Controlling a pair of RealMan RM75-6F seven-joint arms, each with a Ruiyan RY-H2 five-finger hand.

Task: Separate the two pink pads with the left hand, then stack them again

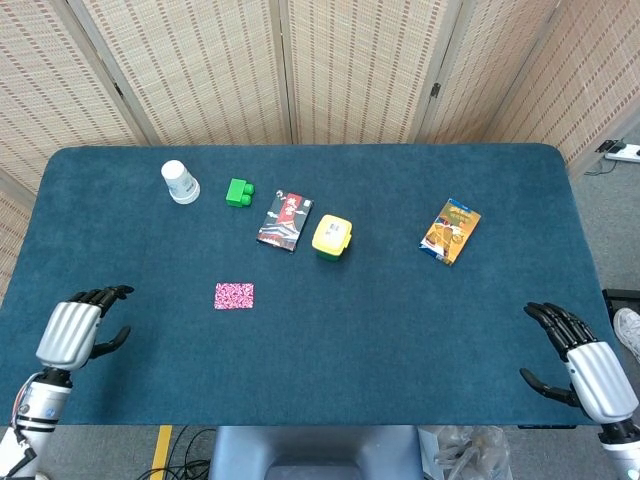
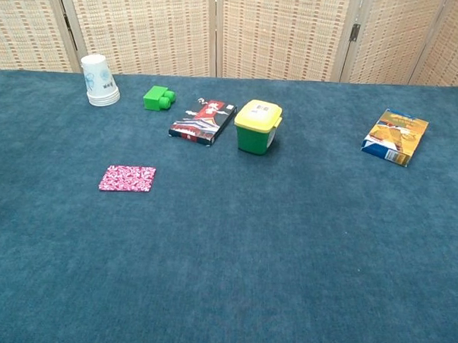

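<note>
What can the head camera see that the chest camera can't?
Only the head view shows the left hand and right hand, both empty with fingers apart near the table's front edge. The chest view shows nothing extra, only the same things from lower down. Both show the pink pads, white cups, green block, dark card pack, yellow-lidded tub and orange packet on the blue table.

A big blue table holds a pink pad, white cups, a green block, a dark card pack, a green tub with a yellow lid and an orange packet.
</note>
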